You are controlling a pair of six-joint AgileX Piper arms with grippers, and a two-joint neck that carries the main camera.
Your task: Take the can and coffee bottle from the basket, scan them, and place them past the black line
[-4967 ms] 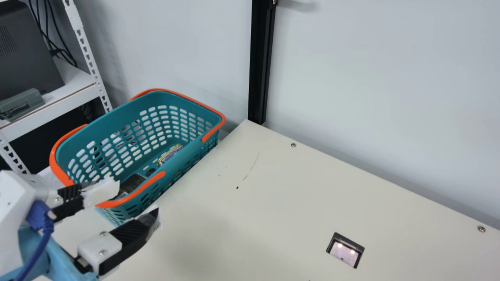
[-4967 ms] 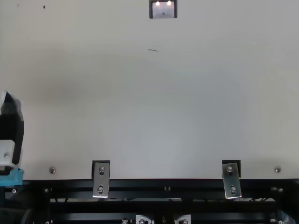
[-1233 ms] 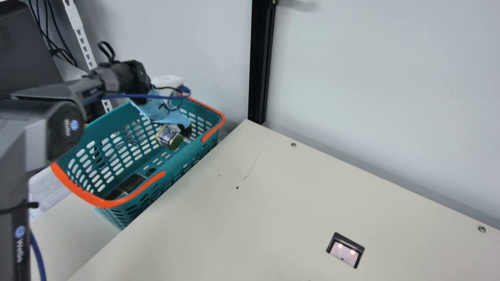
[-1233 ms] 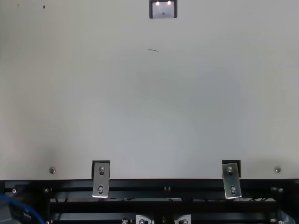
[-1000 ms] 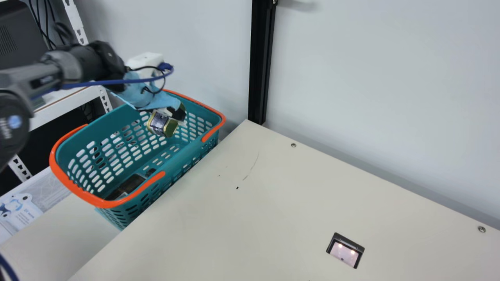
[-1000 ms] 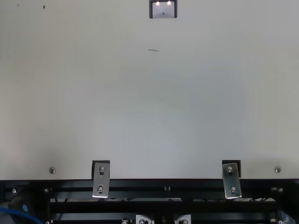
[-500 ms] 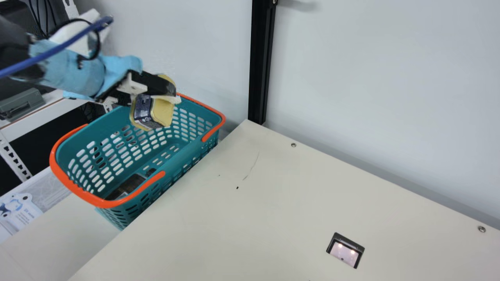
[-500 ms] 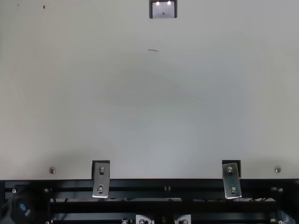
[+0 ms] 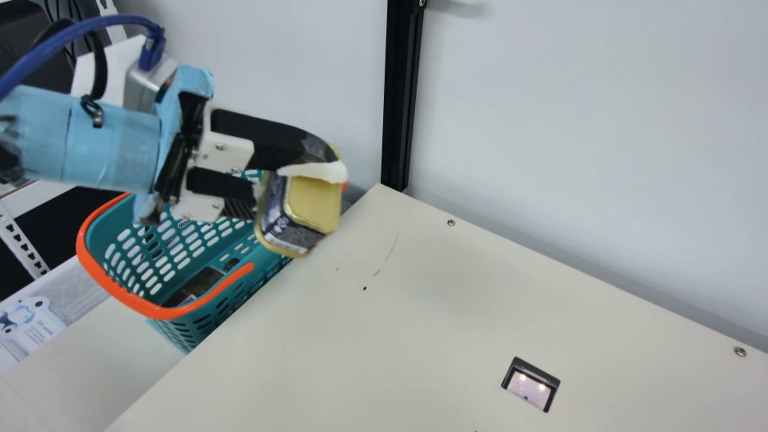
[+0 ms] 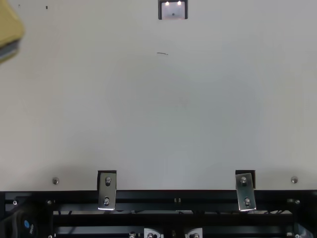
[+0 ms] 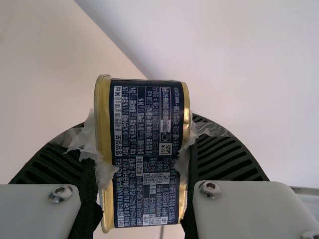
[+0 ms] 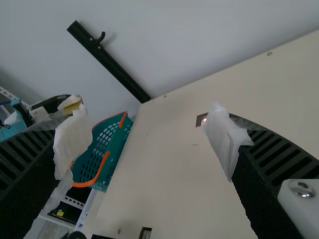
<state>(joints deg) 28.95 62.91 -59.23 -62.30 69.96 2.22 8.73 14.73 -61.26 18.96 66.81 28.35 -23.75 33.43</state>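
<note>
with the left gripper (image 9: pixel 298 189), grips the can (image 9: pixel 315 207) in the air, clamped on its gold ends, near the basket (image 9: pixel 82 249) and well apart from the scanner window (image 9: pixel 528 389) in the table (image 9: pixel 384 342). in the main view, tilts with one gold end turned rightward; in the left wrist view, runs lengthwise across the line between the fingertips, with print toward the camera. lies in the basket as the coffee bottle (image 9: pixel 203 282), roughly along its long side. with the right gripper (image 12: pixel 147 139), holds fingertips wide apart.
</note>
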